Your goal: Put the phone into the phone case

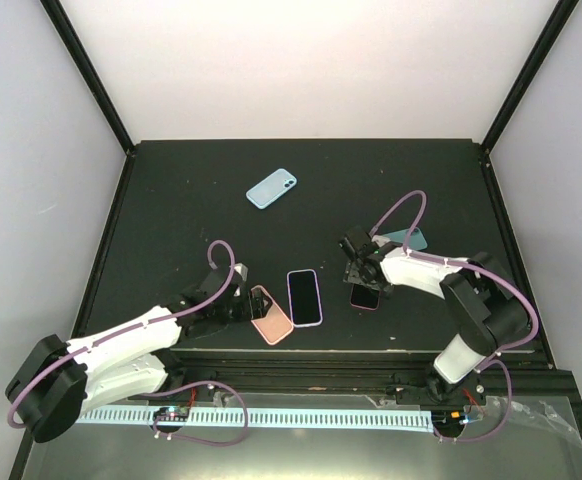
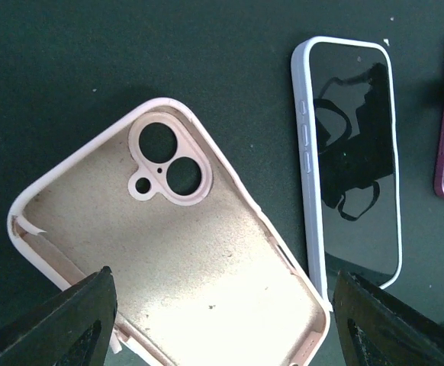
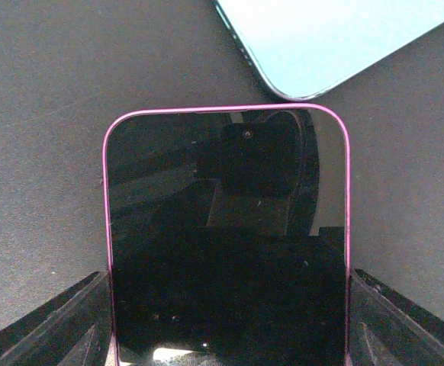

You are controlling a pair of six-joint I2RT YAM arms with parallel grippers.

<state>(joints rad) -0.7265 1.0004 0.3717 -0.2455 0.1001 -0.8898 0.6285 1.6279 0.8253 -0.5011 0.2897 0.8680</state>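
**Pink case under open jaws, magenta phone about to be gripped at its edges**

The pink case (image 2: pixel 207 259) lies inside-up, low and left of centre in the top view, with its camera cut-out toward the upper left of the left wrist view. The left gripper (image 2: pixel 222 280) is over its upper end with jaws apart, and a sliver of table (image 1: pixel 171 220) shows beside one corner. The magenta-edged phone (image 3: pixel 226 252) lies screen-up, low and right of centre in the top view. The right gripper (image 3: pixel 228 276) is closing on its two long edges.

A white-edged phone (image 1: pixel 304 297) lies between the two. A light blue phone (image 1: pixel 271 188) sits well apart in the upper middle, and another pale blue slab (image 3: pixel 336 38) lies just beyond the magenta phone's top.

The phone is probably stiff and dense, with slick glass, so the narrow side rails are the safest hold — not the screen. The case looks soft and light and is likely to flex or skate when pressed. It wants pinning by its side walls while one phone corner goes in first.
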